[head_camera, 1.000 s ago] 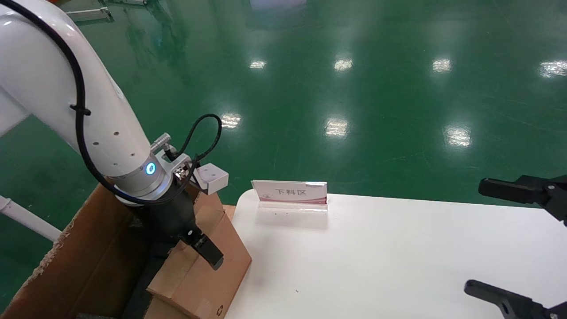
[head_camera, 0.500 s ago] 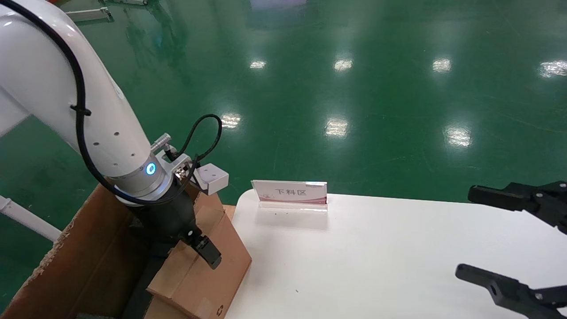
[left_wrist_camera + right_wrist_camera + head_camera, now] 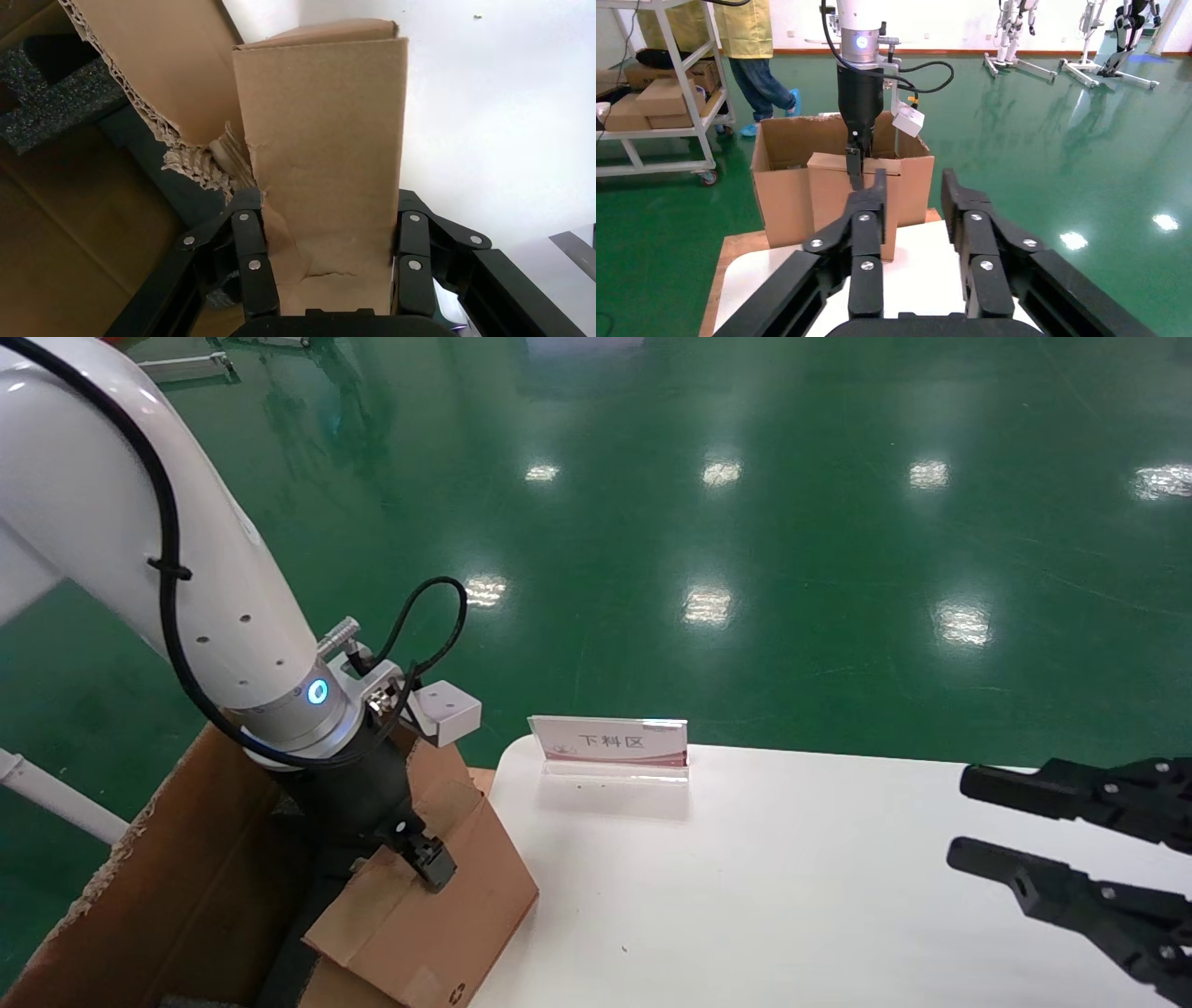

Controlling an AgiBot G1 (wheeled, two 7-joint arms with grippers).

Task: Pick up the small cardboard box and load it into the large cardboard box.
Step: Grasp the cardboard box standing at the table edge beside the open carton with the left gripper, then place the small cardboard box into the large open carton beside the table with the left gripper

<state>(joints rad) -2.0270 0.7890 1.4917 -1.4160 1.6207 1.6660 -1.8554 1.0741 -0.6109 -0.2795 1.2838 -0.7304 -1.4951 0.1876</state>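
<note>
large cardboard box [image 3: 200,859] cut off at near-left edge, small cardboard box [image 3: 438,915] near corner cropped, far pad of left gripper [image 3: 424,859] hidden behind it, right gripper [image 3: 968,822] wrist off right edge

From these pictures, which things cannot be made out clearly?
- Floor of the large cardboard box: head view, hidden by the left arm and its own walls.
- Lower end of the small cardboard box: left wrist view, covered by the left gripper.
- Right gripper body: head view, cut off by the edge.
</note>
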